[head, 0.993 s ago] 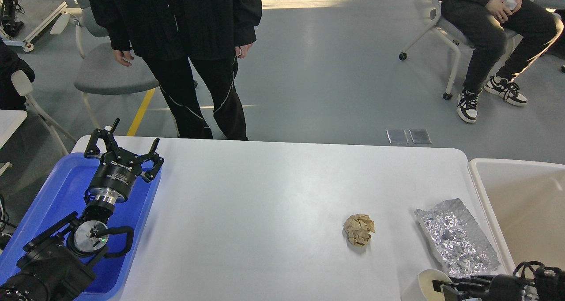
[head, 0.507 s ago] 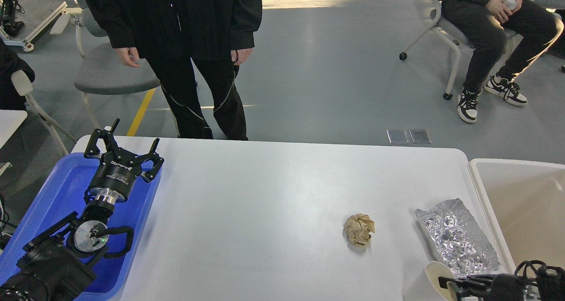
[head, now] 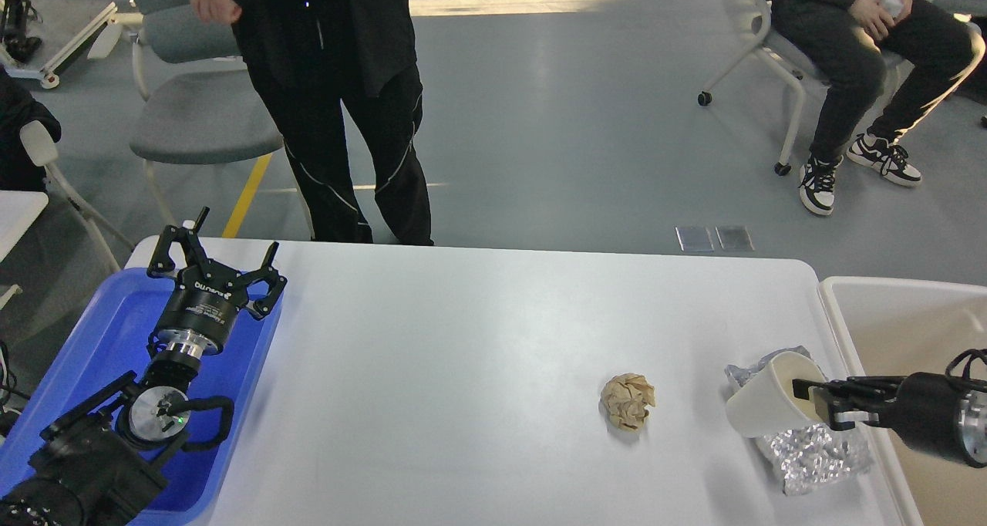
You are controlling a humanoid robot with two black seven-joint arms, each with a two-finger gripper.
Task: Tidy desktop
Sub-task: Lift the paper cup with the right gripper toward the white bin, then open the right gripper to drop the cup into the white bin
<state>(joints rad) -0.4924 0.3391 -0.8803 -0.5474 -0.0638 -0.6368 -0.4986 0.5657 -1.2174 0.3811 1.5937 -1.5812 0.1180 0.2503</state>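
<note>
The right pincer (head: 817, 402) pinches a cup (head: 763, 406) by its rim, tipped sideways above the foil (head: 817, 453) on the desktop (head: 478, 372), apparently bound for the bin (head: 871, 318) to its right. A paper ball (head: 628, 401) lies to its left. The left pincer (head: 216, 264), spread, hangs idle over the tray (head: 100, 333).

A robotics lab or test hall: bare grey floor (head: 586, 125) with a yellow line (head: 248, 194), wheeled chairs (head: 759, 40), onlookers (head: 339, 102) beside the white bench (head: 478, 356).
</note>
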